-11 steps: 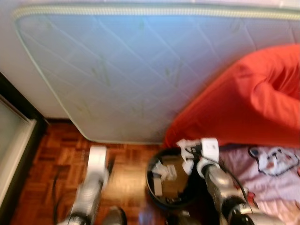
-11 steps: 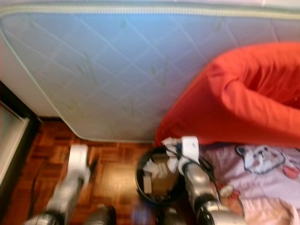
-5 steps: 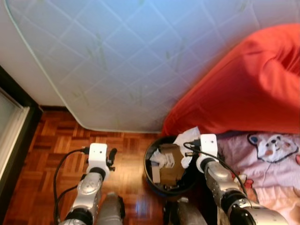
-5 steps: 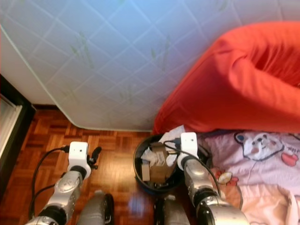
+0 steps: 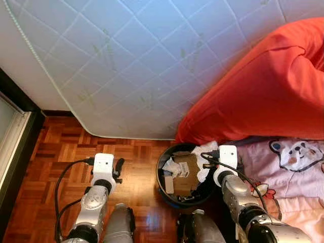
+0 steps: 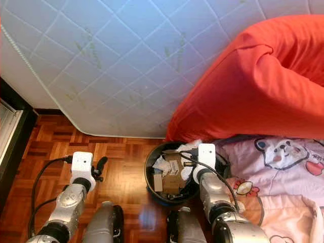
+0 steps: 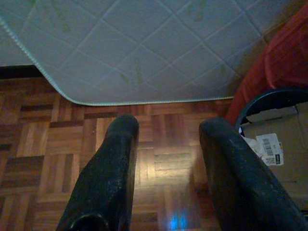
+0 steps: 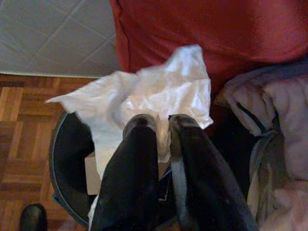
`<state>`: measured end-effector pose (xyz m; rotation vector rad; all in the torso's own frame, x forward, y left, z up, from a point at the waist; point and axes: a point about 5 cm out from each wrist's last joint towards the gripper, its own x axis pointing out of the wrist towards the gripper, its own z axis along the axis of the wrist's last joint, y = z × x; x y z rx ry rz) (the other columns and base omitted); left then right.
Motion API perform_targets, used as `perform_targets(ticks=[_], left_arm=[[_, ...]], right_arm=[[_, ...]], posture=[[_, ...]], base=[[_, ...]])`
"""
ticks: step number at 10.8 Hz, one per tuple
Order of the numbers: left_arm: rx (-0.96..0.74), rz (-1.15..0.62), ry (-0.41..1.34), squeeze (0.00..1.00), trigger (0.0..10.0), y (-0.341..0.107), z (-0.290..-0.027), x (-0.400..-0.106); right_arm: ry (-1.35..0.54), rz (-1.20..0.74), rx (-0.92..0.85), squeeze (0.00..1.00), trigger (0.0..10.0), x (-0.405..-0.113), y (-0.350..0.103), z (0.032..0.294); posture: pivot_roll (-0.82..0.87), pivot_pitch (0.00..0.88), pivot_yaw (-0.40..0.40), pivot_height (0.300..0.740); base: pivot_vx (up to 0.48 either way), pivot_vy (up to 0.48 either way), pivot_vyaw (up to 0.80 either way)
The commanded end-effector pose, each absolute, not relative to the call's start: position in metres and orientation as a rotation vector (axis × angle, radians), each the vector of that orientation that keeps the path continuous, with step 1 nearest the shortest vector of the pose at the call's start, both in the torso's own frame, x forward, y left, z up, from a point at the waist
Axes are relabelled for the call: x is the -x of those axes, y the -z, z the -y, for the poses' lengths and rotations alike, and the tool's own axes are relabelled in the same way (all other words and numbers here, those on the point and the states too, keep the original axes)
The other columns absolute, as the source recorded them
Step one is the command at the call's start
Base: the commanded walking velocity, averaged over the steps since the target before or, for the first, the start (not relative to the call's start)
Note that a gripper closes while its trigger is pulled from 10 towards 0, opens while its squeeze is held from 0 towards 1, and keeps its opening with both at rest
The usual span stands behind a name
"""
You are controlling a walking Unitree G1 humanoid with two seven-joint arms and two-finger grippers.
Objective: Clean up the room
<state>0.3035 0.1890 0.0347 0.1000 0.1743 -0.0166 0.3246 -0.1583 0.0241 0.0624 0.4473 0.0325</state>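
While right claw [image 8: 161, 132] hangs over right edge of black bin [image 5: 167, 190], fingers pinch crumpled white tissue [image 8: 159, 94] tight. Bin sits on wood floor [image 5: 61, 152], with cardboard box [image 5: 186, 172] and paper scraps inside. Red beanbag [image 5: 263, 91] just behind bin. Mattress [image 5: 126, 61] leans on wall. Left claw [image 7: 166, 159] spread wide, empty, above floor left of bin. Pink blanket [image 5: 288, 167] at right.

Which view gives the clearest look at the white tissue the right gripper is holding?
The right wrist view: the crumpled white tissue spreads wide beyond the right gripper, pinched above the black bin. Both eye views show just a small white wad beside the wrist camera. The left wrist view faces floor and mattress instead.
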Motion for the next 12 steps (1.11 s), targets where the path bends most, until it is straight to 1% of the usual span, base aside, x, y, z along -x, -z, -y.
perform_targets(ticks=[1, 8, 9, 10, 12], left_arm=[[-0.093, -0.213, 0.016, 0.0, 10.0, -0.025, -0.189, -0.295], [-0.09, -0.23, 0.015, 0.0, 10.0, -0.0203, -0.1928, -0.2888], [-0.089, -0.231, 0.015, 0.0, 10.0, -0.0202, -0.193, -0.2886], [-0.089, -0.231, 0.016, 0.0, 10.0, -0.0202, -0.1929, -0.2887], [-0.09, -0.23, 0.018, 0.0, 10.0, -0.0209, -0.1929, -0.2892]], right_arm=[[-0.024, -0.485, -0.078, 1.0, 10.0, -0.3189, -0.0168, 0.1602], [-0.03, -0.497, -0.056, 1.0, 10.0, -0.3169, -0.0144, 0.1597], [-0.035, -0.517, -0.034, 0.53, 10.0, -0.3158, -0.0126, 0.16], [-0.035, -0.526, -0.042, 0.0, 10.0, -0.3161, -0.0126, 0.1605], [-0.024, -0.566, -0.002, 0.0, 10.0, -0.3157, -0.011, 0.1631]], posture=[[0.18, 0.325, -0.073, 0.656], [0.18, 0.341, -0.074, 0.656], [0.18, 0.342, -0.073, 0.656], [0.19, 0.343, -0.074, 0.656], [0.19, 0.342, -0.074, 0.656]], base=[[0.0, 0.0, 0.0], [0.0, 0.0, 0.0], [0.0, 0.0, 0.0], [0.0, 0.0, 0.0], [0.0, 0.0, 0.0]])
